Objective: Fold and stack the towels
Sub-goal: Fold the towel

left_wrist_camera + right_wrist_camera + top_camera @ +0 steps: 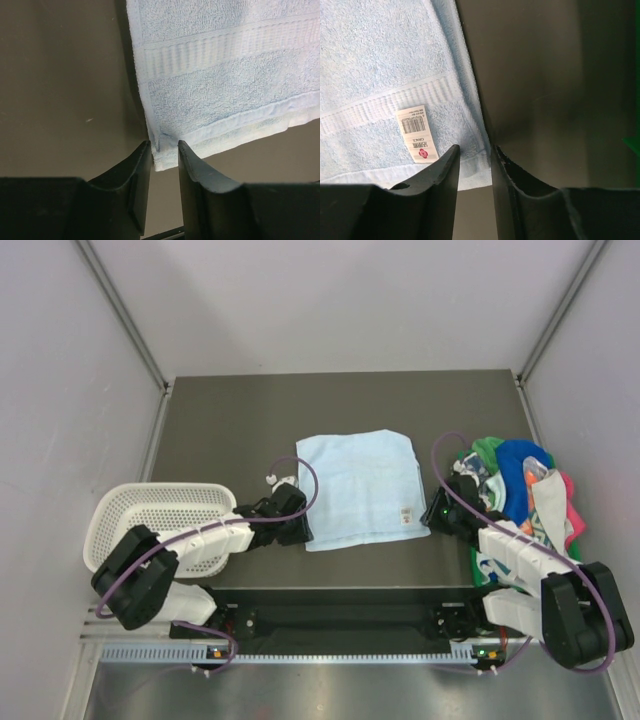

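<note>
A pale blue terry towel (358, 488), squarish with a ribbed band and a white label (417, 132), lies flat mid-frame on the dark matte surface (240, 415). The left gripper (300, 531), its arm stretched low from lower left, straddles the towel's puckered lower left corner. The right gripper (433, 519) straddles the lower right corner. Both are narrowly parted; whether they pinch, I cannot tell. Crumpled coloured towels (515, 485) heap at right, and a white mesh basket (150, 492) sits at left
</note>
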Motion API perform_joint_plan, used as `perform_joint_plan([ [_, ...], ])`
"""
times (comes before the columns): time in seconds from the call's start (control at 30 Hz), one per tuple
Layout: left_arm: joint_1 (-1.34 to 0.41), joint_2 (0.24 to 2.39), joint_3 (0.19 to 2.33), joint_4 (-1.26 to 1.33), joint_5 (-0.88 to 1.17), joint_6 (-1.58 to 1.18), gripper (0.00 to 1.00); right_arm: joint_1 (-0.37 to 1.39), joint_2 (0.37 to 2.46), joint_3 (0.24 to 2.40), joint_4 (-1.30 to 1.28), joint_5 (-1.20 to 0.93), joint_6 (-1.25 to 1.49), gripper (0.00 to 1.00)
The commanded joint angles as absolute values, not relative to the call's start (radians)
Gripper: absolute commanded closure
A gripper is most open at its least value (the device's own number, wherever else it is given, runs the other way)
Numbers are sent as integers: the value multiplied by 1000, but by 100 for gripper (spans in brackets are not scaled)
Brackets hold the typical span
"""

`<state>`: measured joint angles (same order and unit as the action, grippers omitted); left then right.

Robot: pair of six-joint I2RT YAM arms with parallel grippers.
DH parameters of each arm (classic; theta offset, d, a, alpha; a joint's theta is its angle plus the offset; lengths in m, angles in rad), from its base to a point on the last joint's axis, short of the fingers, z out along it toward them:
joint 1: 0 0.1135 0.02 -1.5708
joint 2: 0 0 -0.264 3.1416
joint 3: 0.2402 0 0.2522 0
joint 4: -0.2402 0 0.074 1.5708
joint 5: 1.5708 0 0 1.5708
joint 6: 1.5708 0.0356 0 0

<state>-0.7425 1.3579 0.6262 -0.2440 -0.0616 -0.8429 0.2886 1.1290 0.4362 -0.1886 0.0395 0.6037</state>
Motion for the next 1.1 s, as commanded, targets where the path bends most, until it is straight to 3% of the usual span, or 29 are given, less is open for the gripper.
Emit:
perform_joint_plan([
  [0.0, -749, 1365, 647, -222, -75, -839, 67, 304, 1127, 446, -183, 58, 606, 70],
  [0.57, -749, 1361, 669, -238, -74, -818, 94, 304, 1121, 471, -212, 58, 595, 99],
  [0.77, -749, 1341, 681, -255, -83, -805, 100, 305, 1095, 483, -238, 67, 589, 100],
  [1.07, -749, 1305, 686, -268, -84, -798, 100, 305, 1066, 492, -261, 80, 583, 100],
])
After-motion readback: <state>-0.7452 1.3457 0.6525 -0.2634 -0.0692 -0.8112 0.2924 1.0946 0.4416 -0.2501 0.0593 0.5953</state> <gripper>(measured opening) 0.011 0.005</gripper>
